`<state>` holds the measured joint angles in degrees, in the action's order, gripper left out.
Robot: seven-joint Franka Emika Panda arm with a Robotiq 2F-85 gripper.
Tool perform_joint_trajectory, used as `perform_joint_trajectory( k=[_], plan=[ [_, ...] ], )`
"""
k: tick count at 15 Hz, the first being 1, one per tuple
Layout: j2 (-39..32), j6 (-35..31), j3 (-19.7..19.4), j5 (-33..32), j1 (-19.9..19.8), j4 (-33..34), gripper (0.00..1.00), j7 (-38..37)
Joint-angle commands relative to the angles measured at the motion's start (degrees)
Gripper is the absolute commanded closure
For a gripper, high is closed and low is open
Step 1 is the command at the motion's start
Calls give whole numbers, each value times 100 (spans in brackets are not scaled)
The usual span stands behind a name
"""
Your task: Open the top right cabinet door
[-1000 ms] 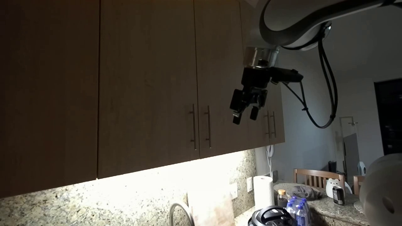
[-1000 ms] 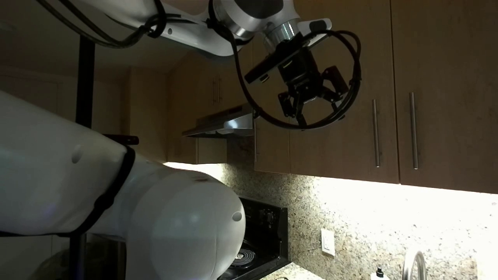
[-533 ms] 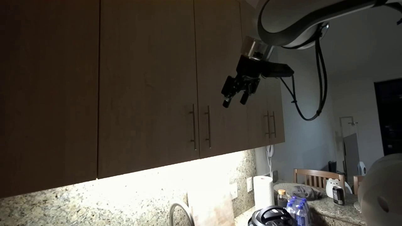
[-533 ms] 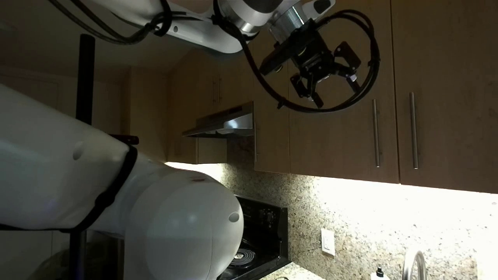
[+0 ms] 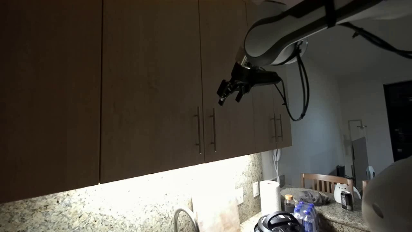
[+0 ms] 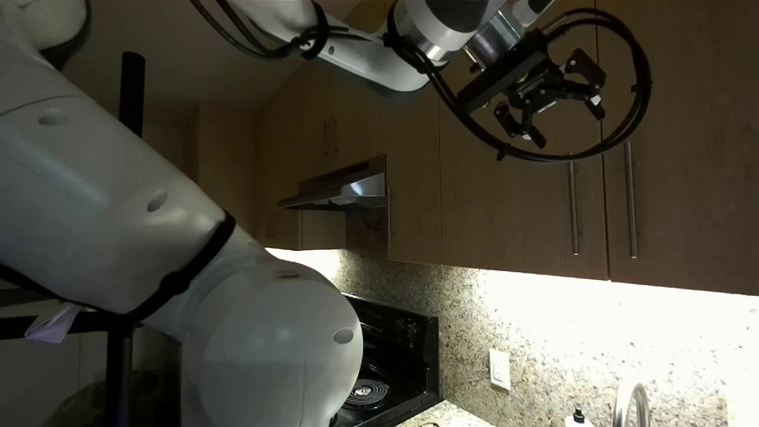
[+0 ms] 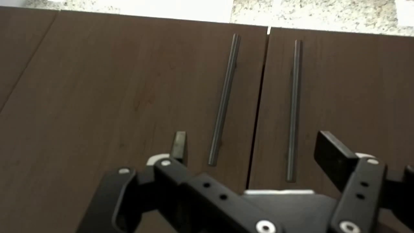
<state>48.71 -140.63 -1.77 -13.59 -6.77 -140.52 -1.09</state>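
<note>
In front of closed cabinet doors (image 5: 231, 135): tool (image 6: 567, 124) tilted, jaws spread.

This is a kitchen. In both exterior views brown cabinets (image 5: 151, 90) hang high in the frame, a speckled backsplash (image 5: 128, 197) is brightly lit beneath them, and a faucet (image 6: 620, 402) curves up at the bottom edge. In an exterior view a hood (image 6: 338, 193) hangs near the centre, with a black stove (image 6: 398, 362) lower down. In an exterior view paper towels (image 5: 269, 197), bottles (image 5: 308, 219), a can (image 5: 346, 200) and a wooden chair (image 5: 325, 177) show at lower right.
</note>
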Motion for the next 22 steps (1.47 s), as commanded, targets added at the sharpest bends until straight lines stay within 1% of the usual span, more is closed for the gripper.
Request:
perform_joint_trajectory(
  k=[1, 6, 10, 14, 15, 17, 19, 22],
  plan=[
    [-662, -529, 34, -102, -253, 399, 0, 13],
    [-1161, -889, 179, -158, -592, 605, 0, -213],
    [-1451, -1134, 474, -212, -883, 624, 0, -655],
    [-1635, -1482, 1007, -463, -1491, 705, 0, -1656],
    [-1664, -1479, 1162, -588, -1735, 736, 0, -1963],
    [-1689, -1248, 1317, -729, -1971, 804, 0, -2331],
    [-1703, -1077, 1350, -755, -2011, 762, 0, -2438],
    [-1780, -809, 1260, -643, -1791, 694, 0, -2307]
  ],
)
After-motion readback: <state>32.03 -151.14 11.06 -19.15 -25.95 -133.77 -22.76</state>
